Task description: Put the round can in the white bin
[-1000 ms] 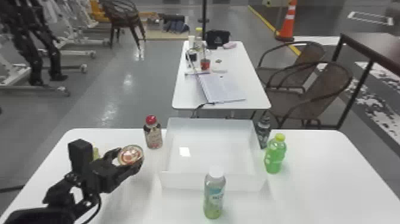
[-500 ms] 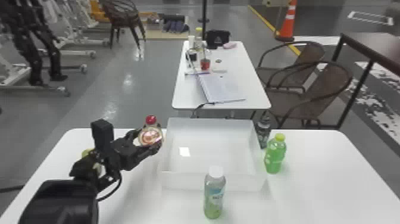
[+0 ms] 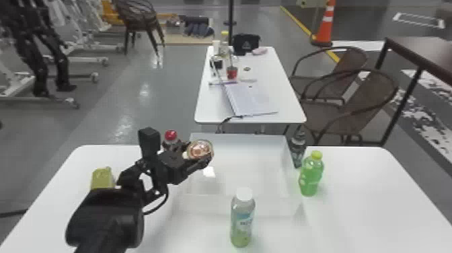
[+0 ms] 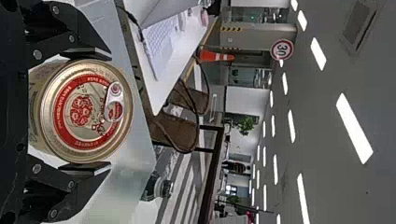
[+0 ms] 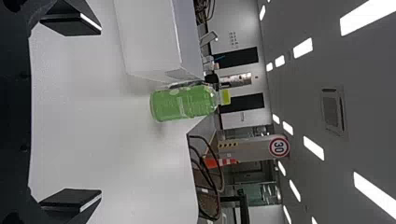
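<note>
In the head view my left gripper point(image 3: 197, 155) is over the left wall of the white bin point(image 3: 249, 165), holding the round can point(image 3: 200, 149) with its lid showing. The left wrist view has the left gripper point(image 4: 88, 109) shut on the can point(image 4: 86, 112), one finger pad on each side and the pull-tab lid facing outward. In the right wrist view my right gripper point(image 5: 72, 114) is open, its two fingers wide apart with only table behind them. That view also has the bin's outer wall point(image 5: 149, 37).
A red-capped bottle point(image 3: 171, 136) is behind the left gripper. A white-capped bottle point(image 3: 242, 218) stands before the bin; a green bottle point(image 3: 311, 175) and a dark bottle point(image 3: 298, 148) stand right of it. A yellow-green object point(image 3: 102, 178) lies near the left arm.
The left arm has moved right and forward, bringing the held can from left of the bin to its left wall. The bin and the bottles have stayed in place.
</note>
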Robot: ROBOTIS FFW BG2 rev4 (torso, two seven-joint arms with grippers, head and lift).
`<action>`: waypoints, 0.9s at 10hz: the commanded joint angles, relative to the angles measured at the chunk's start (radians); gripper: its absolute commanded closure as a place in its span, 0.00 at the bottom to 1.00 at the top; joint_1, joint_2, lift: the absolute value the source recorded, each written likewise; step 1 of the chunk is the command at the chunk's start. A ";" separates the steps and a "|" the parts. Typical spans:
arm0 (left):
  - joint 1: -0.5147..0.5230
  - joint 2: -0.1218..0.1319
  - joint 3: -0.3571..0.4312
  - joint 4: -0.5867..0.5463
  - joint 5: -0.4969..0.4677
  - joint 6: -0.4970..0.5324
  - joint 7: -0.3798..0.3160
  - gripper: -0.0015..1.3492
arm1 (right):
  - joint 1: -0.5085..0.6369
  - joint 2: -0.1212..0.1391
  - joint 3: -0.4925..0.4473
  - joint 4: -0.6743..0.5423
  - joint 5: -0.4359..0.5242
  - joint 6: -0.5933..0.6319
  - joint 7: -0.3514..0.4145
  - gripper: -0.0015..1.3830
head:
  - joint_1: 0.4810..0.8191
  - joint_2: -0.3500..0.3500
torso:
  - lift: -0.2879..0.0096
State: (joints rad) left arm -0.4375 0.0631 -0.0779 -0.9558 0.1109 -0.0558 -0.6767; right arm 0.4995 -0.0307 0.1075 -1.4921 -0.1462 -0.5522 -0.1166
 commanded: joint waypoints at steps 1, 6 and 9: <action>-0.014 -0.005 -0.031 0.035 0.042 0.036 -0.001 0.53 | -0.002 0.000 0.003 0.003 -0.001 0.000 0.000 0.05 | 0.20 0.50 | 0.63; -0.007 -0.003 -0.060 0.037 0.113 0.059 -0.001 0.21 | 0.001 -0.003 0.003 0.003 -0.007 0.000 0.000 0.05 | 0.20 0.50 | 0.63; 0.026 0.006 -0.069 -0.023 0.135 0.059 -0.003 0.21 | 0.005 -0.006 0.003 -0.002 -0.009 -0.002 0.000 0.05 | 0.20 0.50 | 0.63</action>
State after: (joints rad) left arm -0.4256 0.0647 -0.1475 -0.9509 0.2428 -0.0031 -0.6801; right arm 0.5032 -0.0366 0.1094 -1.4925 -0.1550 -0.5530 -0.1166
